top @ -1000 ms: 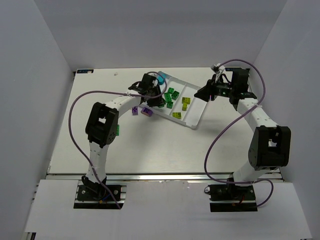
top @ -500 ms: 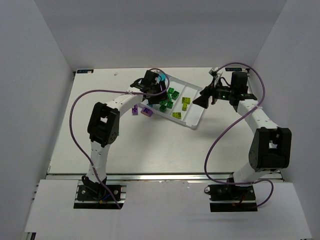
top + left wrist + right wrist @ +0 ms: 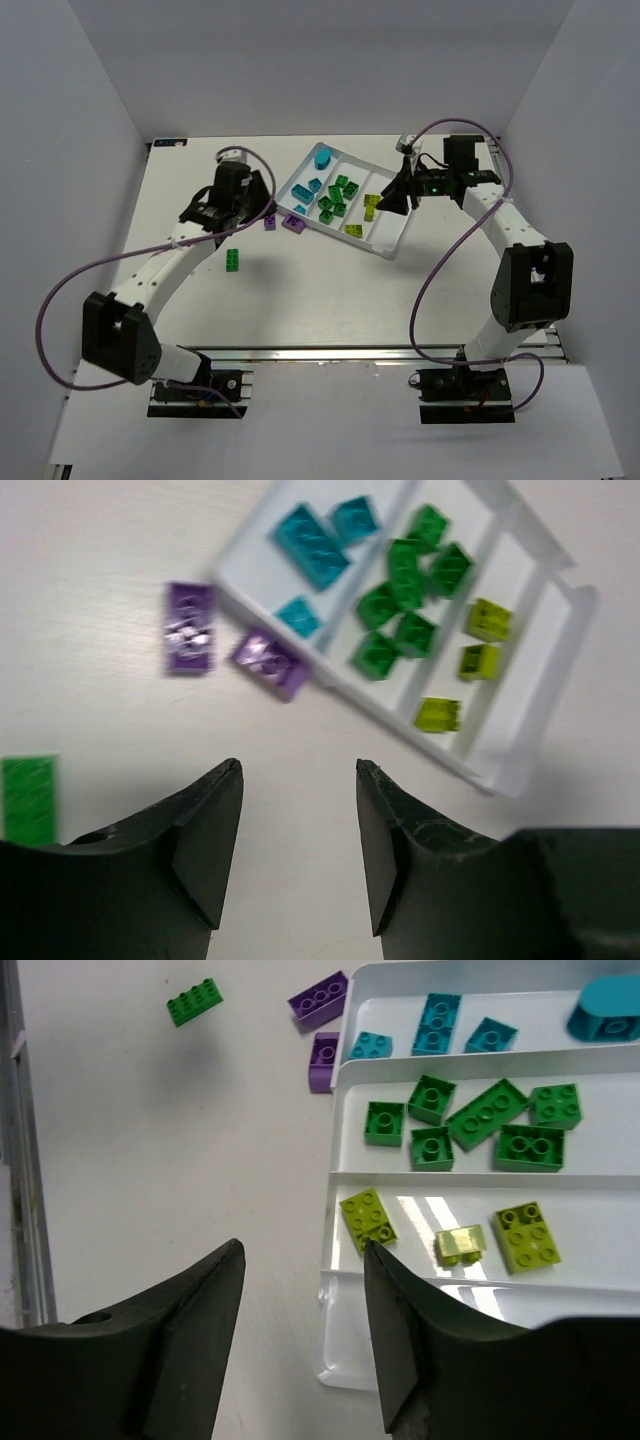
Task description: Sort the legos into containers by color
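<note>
White plastic four-compartment tray [image 3: 400,223], upper centre: cyan, green, yellow-green studded bricks [image 3: 340,195] inside. Two purple plastic bricks [image 3: 292,222], one green brick [image 3: 233,260] on bench [image 3: 330,300] (outside tray). Both released, empty: left gripper [image 3: 298,770], right gripper [image 3: 303,1250].

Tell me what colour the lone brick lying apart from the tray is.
Green; the lone brick shows best in the right wrist view.

glossy white plastic tray [image 3: 590,1295], smooth shiny plastic legos [image 3: 487,1113], matt off-white tabletop [image 3: 180,1160]; right pincer [image 3: 302,1248] matt black plastic
</note>
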Action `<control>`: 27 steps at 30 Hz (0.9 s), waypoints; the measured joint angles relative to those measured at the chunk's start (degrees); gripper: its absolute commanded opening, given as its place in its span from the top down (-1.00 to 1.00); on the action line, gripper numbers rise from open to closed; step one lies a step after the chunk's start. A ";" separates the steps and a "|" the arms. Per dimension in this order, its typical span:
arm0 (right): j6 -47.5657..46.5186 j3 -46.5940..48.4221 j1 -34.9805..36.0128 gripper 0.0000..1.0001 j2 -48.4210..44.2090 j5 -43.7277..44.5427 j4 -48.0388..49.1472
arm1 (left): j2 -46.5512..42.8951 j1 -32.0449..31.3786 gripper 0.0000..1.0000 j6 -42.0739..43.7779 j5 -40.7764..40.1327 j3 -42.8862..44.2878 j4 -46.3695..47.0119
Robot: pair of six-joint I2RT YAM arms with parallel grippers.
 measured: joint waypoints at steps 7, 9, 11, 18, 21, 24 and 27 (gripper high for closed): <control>-2.78 0.42 4.50 -0.18 0.00 2.93 -5.25 | -8.24 6.60 -0.33 0.98 -4.76 -13.66 -5.64; -3.26 0.76 5.01 -0.25 0.00 3.76 -6.29 | -6.99 8.22 -0.35 1.44 -5.18 -15.72 -7.52; -3.61 1.20 5.18 -0.27 0.00 4.55 -6.80 | -4.57 9.49 -0.35 2.29 -5.38 -16.50 -9.11; -4.31 1.97 5.20 -0.32 0.00 6.16 -8.02 | 6.03 11.04 -0.35 6.08 -5.77 -15.34 -9.66; -4.33 1.97 5.20 -0.33 0.00 6.56 -8.04 | 10.19 11.47 -0.35 7.72 -5.75 -13.25 -9.70; -4.33 1.95 5.20 -0.35 0.00 6.86 -8.02 | 13.49 12.11 -0.35 9.11 -5.77 -10.88 -9.64; -4.31 1.95 5.20 -0.36 0.00 7.17 -8.02 | 15.23 12.81 -0.35 10.27 -5.77 -9.62 -9.51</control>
